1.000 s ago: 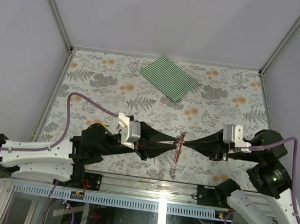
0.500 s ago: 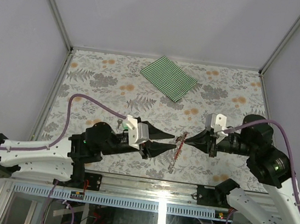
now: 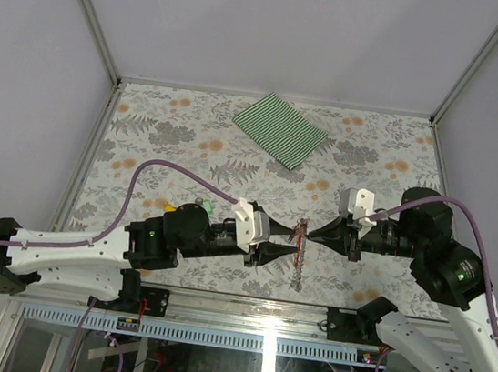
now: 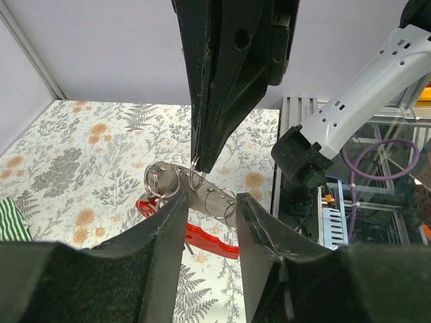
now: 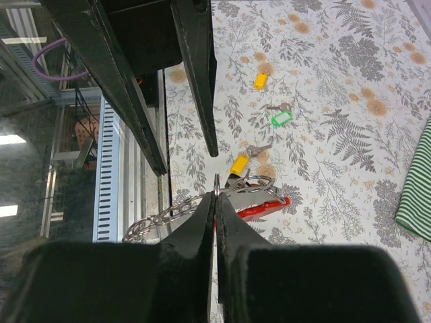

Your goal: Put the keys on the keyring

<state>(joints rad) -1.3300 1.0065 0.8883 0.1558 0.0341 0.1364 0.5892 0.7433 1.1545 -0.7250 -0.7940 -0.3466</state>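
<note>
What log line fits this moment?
left gripper: open, at keyring | right gripper: shut on keyring | green key, yellow key: on table | second yellow key: on table, not threaded

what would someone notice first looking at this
The two black grippers meet tip to tip near the table's front middle: the right gripper is pinched shut on the red keyring, the left gripper is open beside it, and the chain trails toward the front edge. Next come the green striped cloth at the far edge and the small yellow and green keys loose on the floral tabletop.
</note>
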